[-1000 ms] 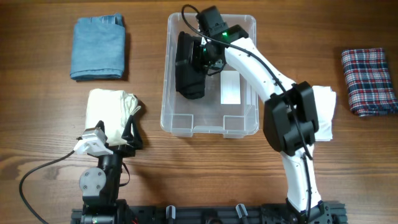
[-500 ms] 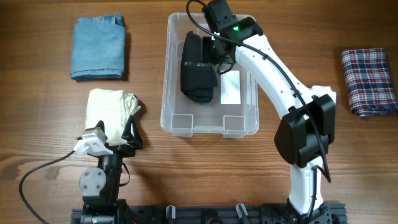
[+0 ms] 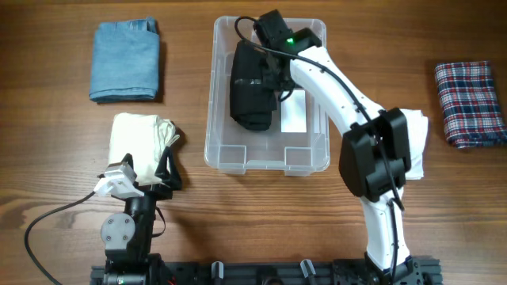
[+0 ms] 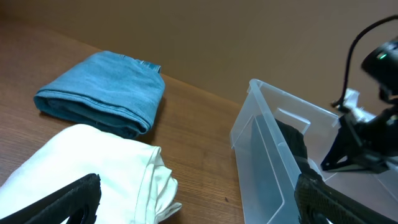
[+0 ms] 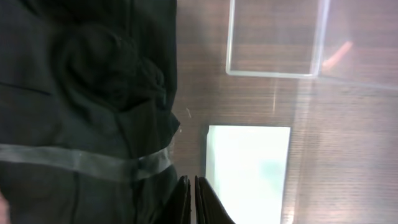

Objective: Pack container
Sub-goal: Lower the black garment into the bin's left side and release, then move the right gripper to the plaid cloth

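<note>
Left gripper (image 3: 168, 174) wide open, holding nothing, over white cloth (image 3: 136, 138). Clear container (image 3: 230, 150) just past it, to the right. Right gripper (image 5: 189, 199) inside, fingers pinched nearly together at edge of black cloth (image 3: 252, 87) beside white label (image 3: 293, 112); caught cloth or not, cannot tell. Blue cloth (image 3: 125, 59) at far left, checked cloth (image 3: 469, 93) at far right

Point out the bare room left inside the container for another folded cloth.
Free: the right half of the container, bare around the white label, between the black garment and the right wall; also the near strip between garment and front wall. Crowded: the left half, filled by the garment, and the far end, where the right arm reaches in.
</note>
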Controlling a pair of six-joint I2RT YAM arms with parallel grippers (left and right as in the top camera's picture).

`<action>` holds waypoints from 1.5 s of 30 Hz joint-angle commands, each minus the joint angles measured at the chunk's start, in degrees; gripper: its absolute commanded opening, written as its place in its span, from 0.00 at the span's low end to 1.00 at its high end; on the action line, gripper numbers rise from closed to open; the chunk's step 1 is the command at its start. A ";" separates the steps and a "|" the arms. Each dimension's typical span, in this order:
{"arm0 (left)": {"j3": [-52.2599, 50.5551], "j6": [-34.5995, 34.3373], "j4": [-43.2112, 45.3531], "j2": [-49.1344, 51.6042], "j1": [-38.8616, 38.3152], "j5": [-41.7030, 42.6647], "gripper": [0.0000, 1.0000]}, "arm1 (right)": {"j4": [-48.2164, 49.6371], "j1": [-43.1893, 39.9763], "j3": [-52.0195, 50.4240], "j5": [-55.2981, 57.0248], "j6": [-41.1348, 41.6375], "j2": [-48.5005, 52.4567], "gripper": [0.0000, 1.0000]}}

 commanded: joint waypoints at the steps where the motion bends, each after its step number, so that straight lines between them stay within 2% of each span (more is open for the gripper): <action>1: -0.31 1.16 -0.20 -0.13 0.37 0.63 1.00 | -0.02 0.33 0.39 0.98 -0.11 2.21 0.04; 11: -0.31 1.14 -0.20 -0.13 0.37 0.63 1.00 | 5.14 0.33 0.39 -12.48 -0.04 3.15 0.04; 30: -0.31 1.16 -0.20 -0.13 0.37 0.63 1.00 | 8.35 0.26 0.42 -11.82 -0.11 3.17 0.06; 37: -0.31 1.16 -0.20 -0.13 0.37 0.63 1.00 | 7.13 -1.62 0.63 -11.72 -0.02 -2.69 0.15; 39: -0.31 1.16 -0.20 -0.13 0.37 0.63 1.00 | 6.29 -2.25 0.63 -11.63 -0.28 -7.37 0.19; 41: -0.31 1.16 -0.20 -0.13 0.37 0.63 1.00 | 4.48 -2.84 0.63 -10.93 -2.47 -13.55 0.29; 45: -0.31 1.16 -0.20 -0.13 0.37 0.63 1.00 | -1.77 -4.70 0.63 -2.49 -3.17 -23.93 0.38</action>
